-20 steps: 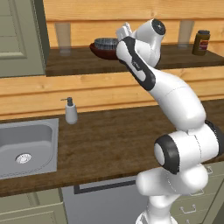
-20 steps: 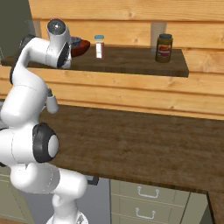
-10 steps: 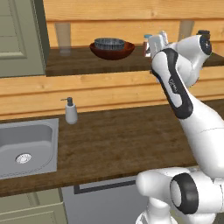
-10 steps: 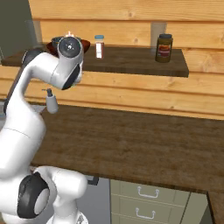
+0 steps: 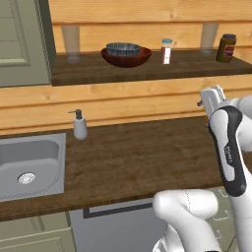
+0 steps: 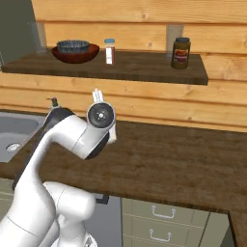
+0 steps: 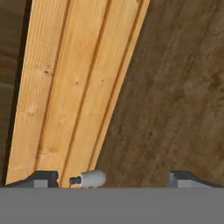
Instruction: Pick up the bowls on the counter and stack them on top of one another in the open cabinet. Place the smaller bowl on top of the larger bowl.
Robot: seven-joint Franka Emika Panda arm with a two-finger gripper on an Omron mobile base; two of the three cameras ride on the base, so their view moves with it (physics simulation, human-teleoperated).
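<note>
Claw (image 7: pixel 113 178) tips sit wide apart at the bottom of the hand view, with nothing between them; it holds nothing and looks down on the dark counter (image 7: pixel 175 87) and the pale plank wall (image 7: pixel 65 87) beside it. A small grey soap bottle (image 7: pixel 89 178) shows between the tips, standing well beyond them on the counter, not in the grip.

From the left base view the hand hangs above the right part of the counter (image 5: pixel 142 157), forward of the plank wall and lower than the shelf. The counter runs bare from the sink (image 5: pixel 29 165) to its right end, apart from the soap bottle (image 5: pixel 79 125) standing near the sink's back corner. The front edge of the shelf (image 5: pixel 147 64) overhangs the counter below.

Both bowls are up on the shelf, toward its left end. The small grey-blue bowl (image 5: pixel 123 48) sits inside the wide red-brown bowl (image 5: pixel 126 58). Right of them stands a small shaker (image 5: pixel 167 51), then open shelf, then a dark jar (image 5: pixel 226 48) near the right end. A clear shelf bracket stands left of the bowls.
</note>
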